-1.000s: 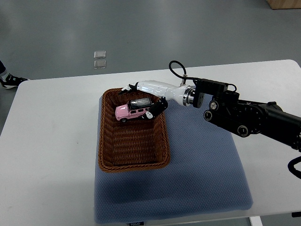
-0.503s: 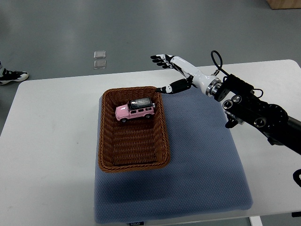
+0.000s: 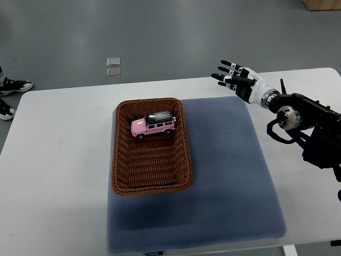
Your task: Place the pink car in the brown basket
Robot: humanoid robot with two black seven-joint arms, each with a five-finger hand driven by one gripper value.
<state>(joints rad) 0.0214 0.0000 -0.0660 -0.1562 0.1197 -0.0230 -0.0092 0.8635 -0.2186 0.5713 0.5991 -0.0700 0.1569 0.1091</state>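
Right hand (image 3: 234,80) up over the far right part of the white table (image 3: 58,160), fingers (image 3: 222,71) spread apart, nothing held. Black forearm and wrist housing entering from the right edge, over the table's right side. Well apart from the basket.

Pink car (image 3: 153,124) down inside the brown basket (image 3: 151,186), in the far half, on its wheels, lying crosswise with its dark roof up. Not touched by anything. Near half of basket bare wicker.

Basket standing on the left portion of a blue-grey mat (image 3: 229,181); left rim just inside the mat's left edge.

Beyond the table, grey floor with two small pale square plates (image 3: 113,67). At the left picture edge, a person's shoes (image 3: 10,88), black and white.
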